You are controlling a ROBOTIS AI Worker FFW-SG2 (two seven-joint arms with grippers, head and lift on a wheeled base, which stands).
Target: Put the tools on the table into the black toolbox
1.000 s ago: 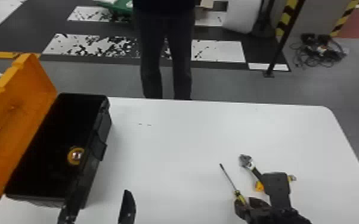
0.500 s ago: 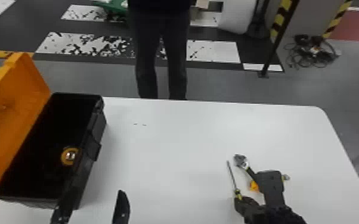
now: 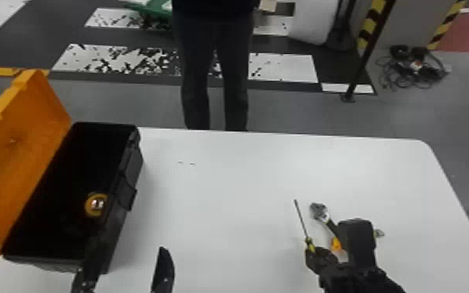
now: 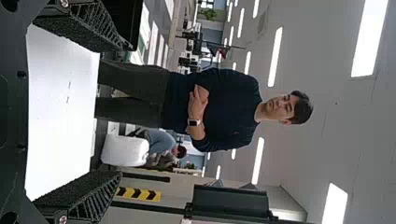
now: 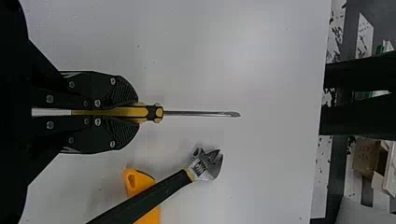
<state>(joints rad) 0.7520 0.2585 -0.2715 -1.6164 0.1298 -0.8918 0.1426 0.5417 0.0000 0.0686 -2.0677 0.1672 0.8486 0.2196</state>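
In the head view my right gripper point(image 3: 315, 253) is at the table's right part, shut on the yellow-and-black handle of a screwdriver point(image 3: 302, 223). The right wrist view has the screwdriver point(image 5: 201, 113) held between the fingers of my right gripper point(image 5: 135, 113), its shaft pointing away. Beside it lies an adjustable wrench point(image 5: 154, 196) across an orange-yellow tool point(image 5: 134, 181). My left gripper point(image 3: 126, 274) stands open near the black toolbox point(image 3: 128, 230), and its spread fingers flank the left wrist view, the left gripper point(image 4: 116, 112) holding nothing. A yellow tape measure point(image 3: 96, 204) is inside the toolbox.
The toolbox's orange lid point(image 3: 19, 156) is tipped open to the left. The white table point(image 3: 237, 187) has its far edge toward a standing person's legs. A small metallic tip point(image 3: 378, 233) pokes out beyond the right arm.
The screwdriver in my right gripper has turned slightly, its tip swinging first right, then a little left. The whole head view has shifted somewhat, and the left gripper remains open.
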